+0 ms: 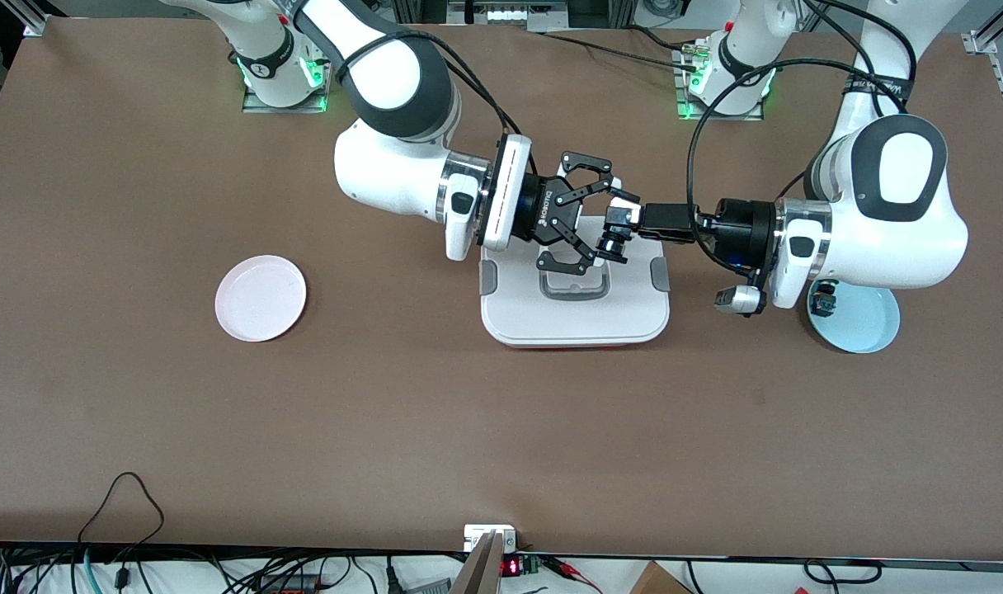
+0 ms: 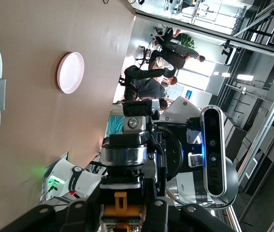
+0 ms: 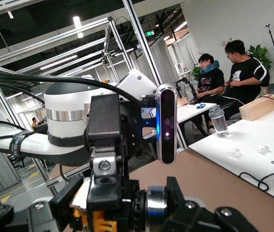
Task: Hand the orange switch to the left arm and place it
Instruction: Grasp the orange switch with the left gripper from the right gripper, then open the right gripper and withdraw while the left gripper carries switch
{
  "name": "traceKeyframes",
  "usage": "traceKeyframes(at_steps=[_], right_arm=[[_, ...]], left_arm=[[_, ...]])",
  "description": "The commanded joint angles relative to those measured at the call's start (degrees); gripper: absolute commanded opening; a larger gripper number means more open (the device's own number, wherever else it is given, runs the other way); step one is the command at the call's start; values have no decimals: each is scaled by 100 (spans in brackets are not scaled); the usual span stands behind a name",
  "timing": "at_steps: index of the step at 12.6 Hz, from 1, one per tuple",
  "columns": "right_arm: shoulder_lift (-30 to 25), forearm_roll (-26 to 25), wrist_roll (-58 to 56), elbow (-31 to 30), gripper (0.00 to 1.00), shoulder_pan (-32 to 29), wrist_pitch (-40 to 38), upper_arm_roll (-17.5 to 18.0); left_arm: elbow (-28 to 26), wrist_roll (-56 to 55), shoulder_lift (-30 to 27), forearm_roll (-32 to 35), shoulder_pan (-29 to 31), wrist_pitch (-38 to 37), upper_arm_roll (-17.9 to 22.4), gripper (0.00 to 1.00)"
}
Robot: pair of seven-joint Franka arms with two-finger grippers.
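While it hangs over the box [image 1: 576, 318], the orange switch [image 1: 613, 242] seems to lie with its long axis roughly level. The left end effector [image 1: 619, 221] is clenched on it; the right end effector [image 1: 588, 216] stands partly spread around it. A small component sits in the blue plate [image 1: 864, 326]; the pink plate [image 1: 261, 298] holds nothing.

From the front my two wrists partly cover the top end of the box [image 1: 576, 309], so I can't see all of that part of the lid. The orange switch [image 1: 611, 244] over the box is mostly buried between my fingers. My right forearm hides about half the light blue plate [image 1: 860, 322], and whatever small dark thing [image 1: 823, 302] sits on it is too tiny to identify.
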Motion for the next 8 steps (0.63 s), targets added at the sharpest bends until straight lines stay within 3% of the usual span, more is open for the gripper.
traceKeyframes(at_steps=[1, 4, 8], right_arm=[[65, 96, 110, 170, 100, -79, 3, -35], [-49, -210, 269, 117, 100, -525, -547, -44], [-268, -2035, 1389, -15, 100, -1492, -2216, -62]], left_arm=[[-16, 126, -48, -148, 66, -23, -8, 9], [-8, 134, -48, -148, 66, -23, -8, 9], [71, 134, -57, 193, 75, -23, 44, 9]])
